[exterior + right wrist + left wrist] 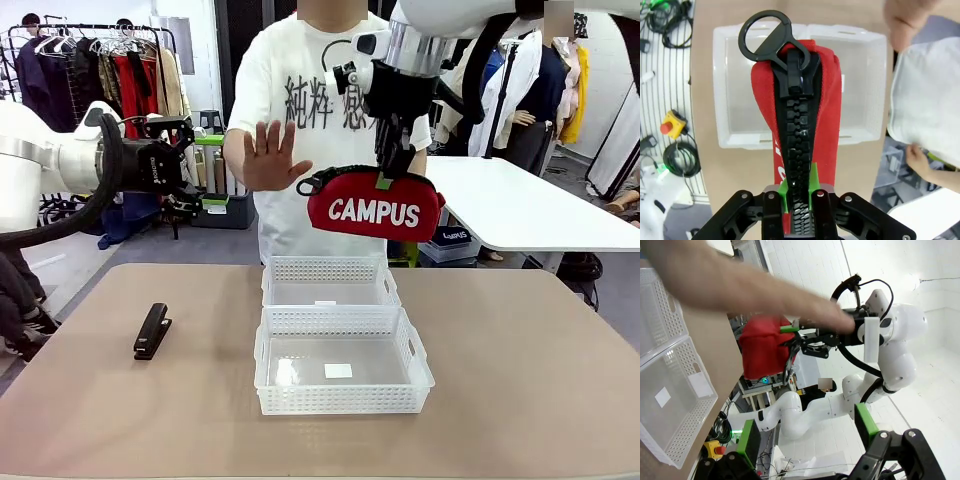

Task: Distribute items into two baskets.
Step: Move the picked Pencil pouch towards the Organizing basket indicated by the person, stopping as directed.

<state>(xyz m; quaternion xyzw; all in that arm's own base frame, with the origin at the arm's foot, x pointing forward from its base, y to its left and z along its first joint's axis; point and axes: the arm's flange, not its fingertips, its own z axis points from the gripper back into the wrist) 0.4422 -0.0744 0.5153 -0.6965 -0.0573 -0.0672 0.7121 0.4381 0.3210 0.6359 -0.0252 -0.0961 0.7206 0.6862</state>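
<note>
red pouch (pixel 375 208) w/ white lettering, blk stapler (pixel 152 331), white lattice baskets (pixel 340 400), tan table (pixel 520 380)

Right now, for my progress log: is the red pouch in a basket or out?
Out. The red pouch hangs in the air above a basket, clamped at its zip by the right gripper.

Matt cloth pouch (pixel 375 208), glossy white plastic baskets (pixel 340 398)

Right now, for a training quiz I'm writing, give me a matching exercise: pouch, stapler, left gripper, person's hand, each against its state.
1 red pouch
2 stapler
3 left gripper
4 person's hand

A open, empty
B raised, palm toward the robot
C lying on the table
D clamped in the right gripper, in the air

Pairs: 1-D, 2-C, 3-A, 4-B
</note>
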